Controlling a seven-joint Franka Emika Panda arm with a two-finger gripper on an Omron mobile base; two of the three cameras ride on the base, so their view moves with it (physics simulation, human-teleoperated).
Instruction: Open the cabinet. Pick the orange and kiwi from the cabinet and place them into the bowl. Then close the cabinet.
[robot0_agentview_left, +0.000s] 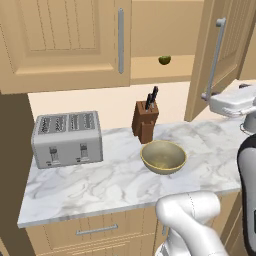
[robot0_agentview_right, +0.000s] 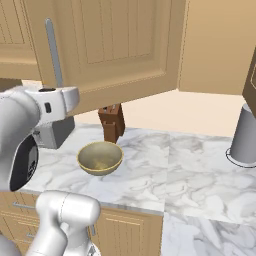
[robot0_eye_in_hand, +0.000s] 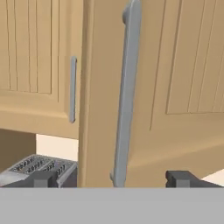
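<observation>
The cabinet (robot0_agentview_left: 75, 45) has two doors. The left door is shut; the right door (robot0_agentview_left: 220, 55) is swung out, and its grey bar handle (robot0_eye_in_hand: 127, 92) rises just ahead of the gripper (robot0_eye_in_hand: 111, 179), in line with the gap between the two finger tips. The jaws stand wide apart and hold nothing; the handle's lower end sits between them, touching neither tip as far as the hand view shows. In the left base view the hand is just beside the bottom of that handle, up above the worktop (robot0_agentview_left: 100, 185).

One kiwi (robot0_agentview_left: 164, 60) lies on the cabinet shelf, in the opening between the shut door and the open one, up and well apart from the jaws.

One bowl (robot0_agentview_left: 163, 157) stands on the worktop, near its front edge, and nothing can be seen inside it. One knife block (robot0_agentview_left: 145, 120) stands just behind the bowl, against the back edge. One toaster (robot0_agentview_left: 67, 138) with four slots sits at the left end of the worktop. In the right base view one grey cylinder (robot0_agentview_right: 245, 135) stands far off to the right along the worktop.
</observation>
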